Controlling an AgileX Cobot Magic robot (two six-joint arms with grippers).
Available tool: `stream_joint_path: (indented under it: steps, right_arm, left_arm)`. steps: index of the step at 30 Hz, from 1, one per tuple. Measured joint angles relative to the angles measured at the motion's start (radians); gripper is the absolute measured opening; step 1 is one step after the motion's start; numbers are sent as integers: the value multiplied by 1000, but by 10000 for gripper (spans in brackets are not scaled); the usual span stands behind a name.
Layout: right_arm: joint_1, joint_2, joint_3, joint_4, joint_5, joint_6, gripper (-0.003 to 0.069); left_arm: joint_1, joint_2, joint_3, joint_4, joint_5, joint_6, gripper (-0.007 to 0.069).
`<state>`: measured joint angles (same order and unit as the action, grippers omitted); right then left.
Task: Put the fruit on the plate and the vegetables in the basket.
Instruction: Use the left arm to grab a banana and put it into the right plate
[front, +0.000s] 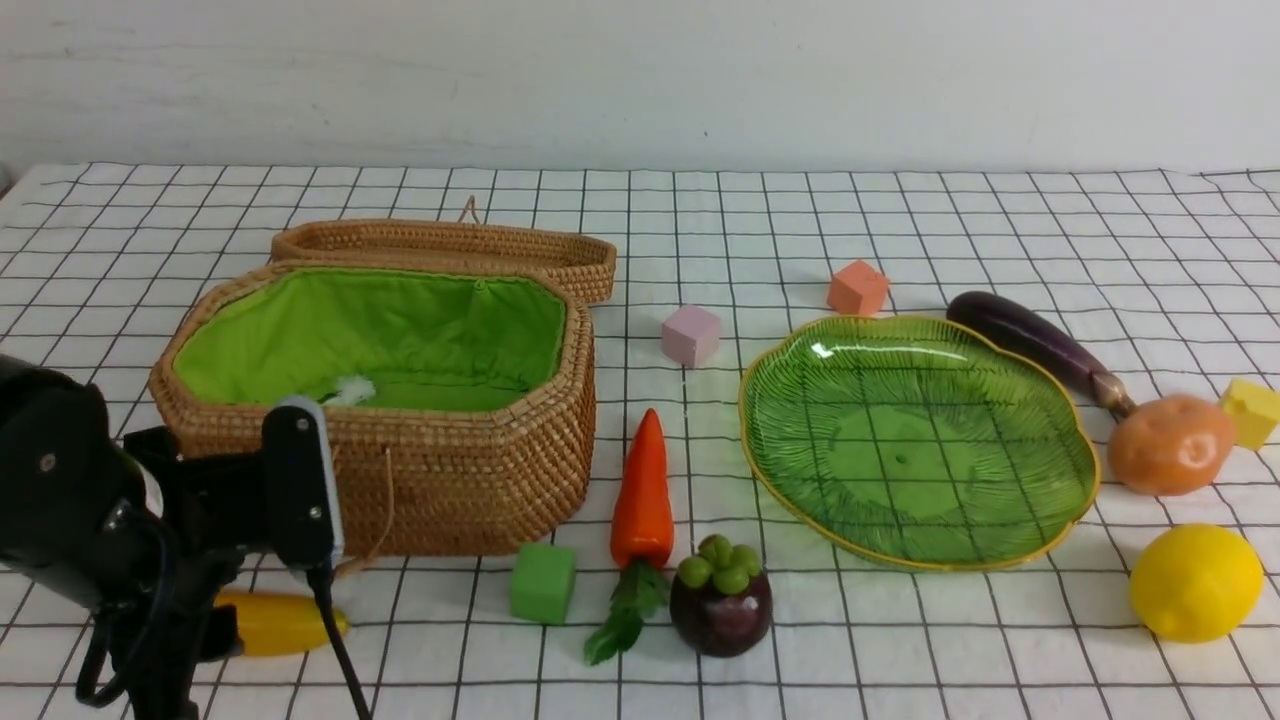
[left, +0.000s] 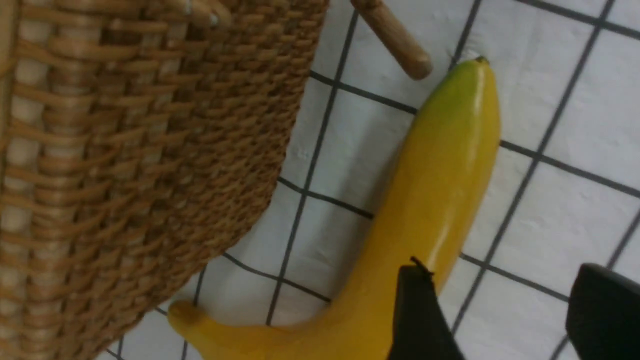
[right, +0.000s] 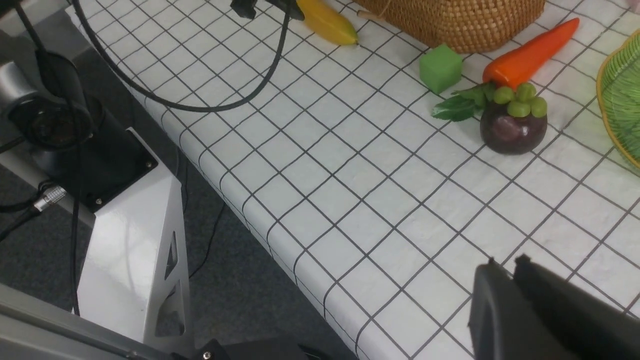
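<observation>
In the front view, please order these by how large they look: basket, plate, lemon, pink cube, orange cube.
Wicker basket
green glass plate
lemon
then pink cube and orange cube, which look alike, so I leave them unranked.

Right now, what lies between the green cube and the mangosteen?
The carrot lies there, its green leaves between the green cube and the mangosteen; the front view shows it clearly.

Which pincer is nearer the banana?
Left. The left pincer hangs open right at the banana, beside the basket; the right pincer is shut, far off over the table's near edge.
</observation>
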<state>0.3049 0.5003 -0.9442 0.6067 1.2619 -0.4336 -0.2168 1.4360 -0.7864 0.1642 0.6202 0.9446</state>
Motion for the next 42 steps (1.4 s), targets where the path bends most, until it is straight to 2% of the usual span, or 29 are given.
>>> stream_joint_path:
  steps: [5,9,12,15,18,20,25,28,29,30,31,32,35,36,37,38,40,41,42]
  right_arm:
    - [0,0,0,0,0,0,71]
    - [0,0,0,0,0,2,75]
    - [0,0,0,0,0,12,76]
    - [0,0,0,0,0,16,78]
    - [0,0,0,0,0,22,82]
    - [0,0,0,0,0,22,84]
    - [0,0,0,0,0,22,88]
    - [0,0,0,-10,0,71,88]
    - [0,0,0,-10,0,77,88]
    - [0,0,0,-37,-9,127,88]
    - [0,0,0,-37,-9,127,88]
    - [0,0,0,-75,-31,174,88]
    - [0,0,0,-176,-86,296,90]
    - [0,0,0,-198,-97,321,90]
    - [0,0,0,-244,-120,381,92]
    - [0,0,0,-262,-125,394,92]
    - [0,0,0,-317,-141,451,96]
    - [0,0,0,-321,-141,454,97]
    - [0,0,0,-333,-141,472,98]
  left_arm:
    - [0,99,-1,84,-65,0,461]
    - [0,174,-1,167,-103,-1,467]
    - [0,196,-1,181,-106,-1,465]
    - [0,206,-1,168,-97,-1,431]
    - [0,208,-4,129,-73,-1,295]
    - [0,204,-6,120,-50,-1,305]
    - [0,129,-6,29,149,-3,307]
    - [0,-6,-6,-145,294,-4,307]
    - [0,-16,-6,-145,298,-4,307]
    - [-16,-108,-6,-262,294,-4,307]
    - [-20,-119,-8,-274,288,-5,307]
    - [-59,-184,-19,-363,271,-14,307]
    - [-199,-261,-81,-517,217,-82,307]
    - [-233,-261,-97,-537,201,-105,307]
    - [-313,-251,-148,-570,149,-178,307]
    - [-336,-243,-155,-573,141,-187,307]
    - [-471,-155,-264,-588,45,-304,307]
    - [-471,-155,-275,-588,37,-311,307]
    - [-534,-71,-351,-587,-4,-348,307]
